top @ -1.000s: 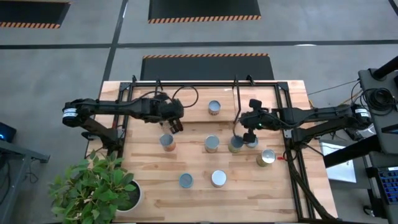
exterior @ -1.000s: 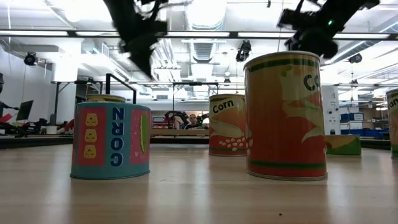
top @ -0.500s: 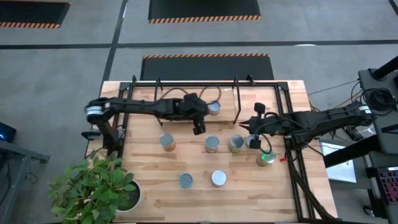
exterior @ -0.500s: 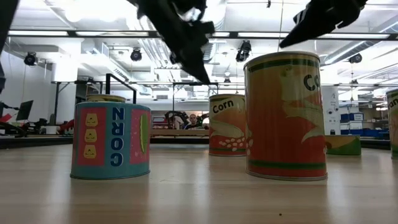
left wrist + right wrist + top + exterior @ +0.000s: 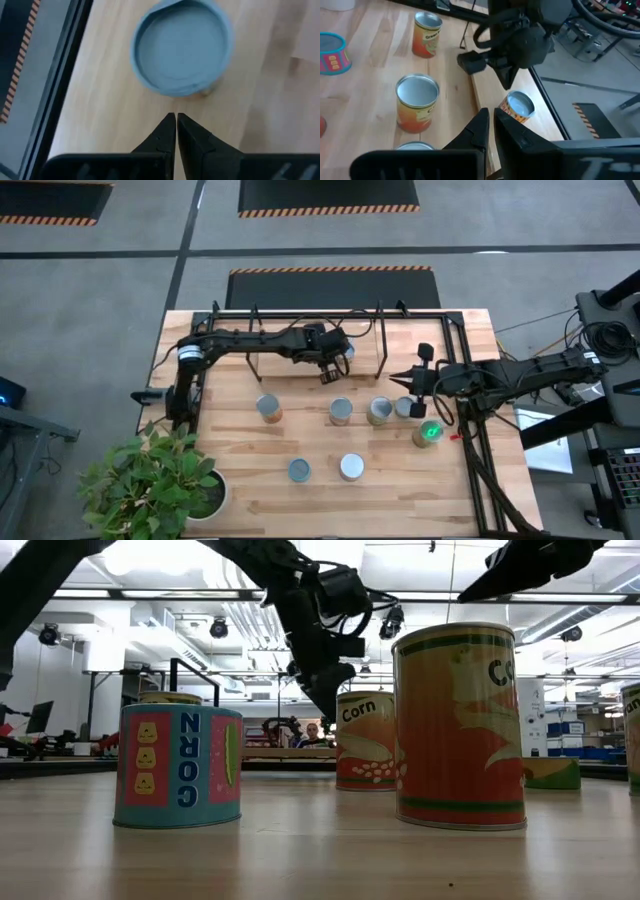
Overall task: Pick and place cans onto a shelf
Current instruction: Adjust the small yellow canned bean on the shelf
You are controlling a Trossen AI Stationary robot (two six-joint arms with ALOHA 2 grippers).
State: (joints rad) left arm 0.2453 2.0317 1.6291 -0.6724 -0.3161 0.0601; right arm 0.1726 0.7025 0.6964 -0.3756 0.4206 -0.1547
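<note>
Your left gripper (image 5: 176, 117), fingers pinched together and empty, hovers beside the shelf can (image 5: 181, 46). Right gripper (image 5: 491, 114) likewise closed, empty.

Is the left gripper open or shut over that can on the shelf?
Shut. In the left wrist view the left gripper has its two fingertips pressed together, holding nothing, just short of the blue-grey-topped can, which stands upright.

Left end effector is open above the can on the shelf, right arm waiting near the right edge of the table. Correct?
Not quite. The left end effector is shut, fingers together, as the left wrist view shows. It does hover by the can on the shelf, and the right end effector waits near the table's right edge.
</note>
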